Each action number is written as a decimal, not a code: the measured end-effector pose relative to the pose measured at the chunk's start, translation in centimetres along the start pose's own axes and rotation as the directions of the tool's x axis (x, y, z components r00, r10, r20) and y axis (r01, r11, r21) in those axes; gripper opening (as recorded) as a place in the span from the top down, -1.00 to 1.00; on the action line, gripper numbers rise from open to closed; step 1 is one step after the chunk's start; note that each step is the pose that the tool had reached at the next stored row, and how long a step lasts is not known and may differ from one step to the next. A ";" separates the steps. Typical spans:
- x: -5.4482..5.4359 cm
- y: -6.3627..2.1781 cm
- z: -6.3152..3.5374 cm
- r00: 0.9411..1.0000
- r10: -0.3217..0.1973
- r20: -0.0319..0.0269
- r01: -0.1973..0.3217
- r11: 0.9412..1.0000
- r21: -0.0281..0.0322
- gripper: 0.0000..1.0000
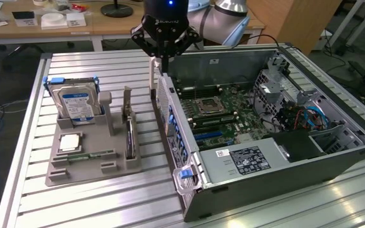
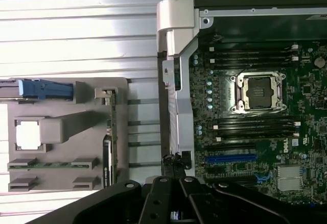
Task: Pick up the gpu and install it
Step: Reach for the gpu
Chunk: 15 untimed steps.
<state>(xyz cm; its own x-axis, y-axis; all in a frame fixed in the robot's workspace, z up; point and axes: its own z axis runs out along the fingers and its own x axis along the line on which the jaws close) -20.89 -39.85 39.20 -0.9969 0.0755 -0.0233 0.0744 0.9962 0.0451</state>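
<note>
The gpu point(image 1: 129, 130) stands on edge in the grey holder point(image 1: 84, 172) on the slatted table, its green board and dark face showing; in the wrist view the gpu point(image 2: 108, 150) sits at the holder's point(image 2: 61, 132) edge nearest the case. My gripper point(image 1: 159, 58) hangs shut above the rear wall of the open computer case point(image 1: 277, 156), apart from the gpu and with nothing in its fingers. In the wrist view the gripper point(image 2: 173, 175) is over the case's rear edge, near the blue expansion slot point(image 2: 230, 158).
The holder also carries a hard drive with a blue label point(image 1: 74, 102), a CPU point(image 1: 70, 141) and a RAM stick point(image 1: 89, 155). Inside the case lie the motherboard with its CPU socket point(image 1: 209, 107) and a power supply point(image 1: 246, 159). Desks stand behind the table.
</note>
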 end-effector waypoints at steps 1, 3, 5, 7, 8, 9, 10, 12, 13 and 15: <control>0.2 -0.01 -0.01 1.000 0.000 0.000 0.000 1.000 0.000 0.79; 0.7 -0.04 -0.01 1.000 0.000 0.000 0.000 1.000 0.000 0.79; 1.2 -0.06 -0.02 1.000 0.000 0.000 0.000 1.000 0.000 0.79; 1.7 -0.09 -0.03 1.000 0.000 0.000 0.000 1.000 0.000 0.79; 1.9 -0.10 -0.03 1.000 0.000 0.000 0.000 1.000 0.000 0.79; 2.1 -0.11 -0.03 1.000 0.000 0.000 0.000 1.000 0.000 0.79; 2.3 -0.12 -0.03 1.000 0.001 0.000 -0.001 1.000 0.000 0.79; 2.7 -0.15 -0.03 1.000 0.001 0.000 -0.001 1.000 0.000 0.79; 2.9 -0.15 -0.04 1.000 0.001 0.000 -0.001 1.000 0.000 0.79; 3.2 -0.16 -0.03 1.000 0.001 0.000 -0.001 1.000 0.000 0.79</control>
<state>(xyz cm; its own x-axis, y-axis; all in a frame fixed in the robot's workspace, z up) -24.14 -39.77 39.15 -0.9968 0.0761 -0.0234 0.0750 0.9962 0.0451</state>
